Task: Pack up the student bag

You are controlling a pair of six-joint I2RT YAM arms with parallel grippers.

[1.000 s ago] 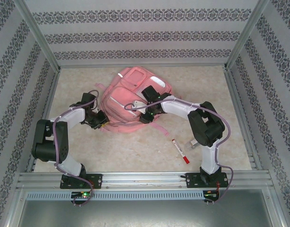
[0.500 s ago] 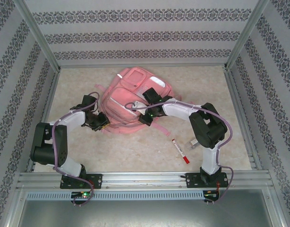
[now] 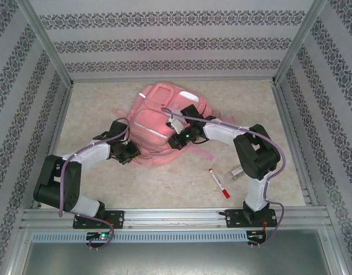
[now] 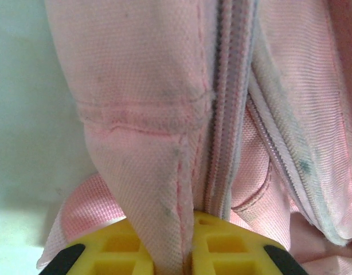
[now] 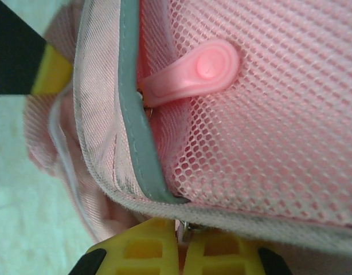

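The large pink fabric backpack [image 3: 156, 114] lies flat at the centre of the pale marbled tabletop [image 3: 107, 103], a little above mid-frame in the top view. The left gripper [image 3: 130, 153] sits at the bag's lower left edge; its yellow fingers [image 4: 124, 249] are pressed together on a stitched fold of pink cloth beside a zip. The right gripper [image 3: 176, 139] is at the bag's lower right, nearly closed on the bag's rim below a mesh pocket [image 5: 268, 132] and a pink rubber zip pull [image 5: 193, 71]. A red-capped white marker pen [image 3: 218, 183] lies apart at lower right.
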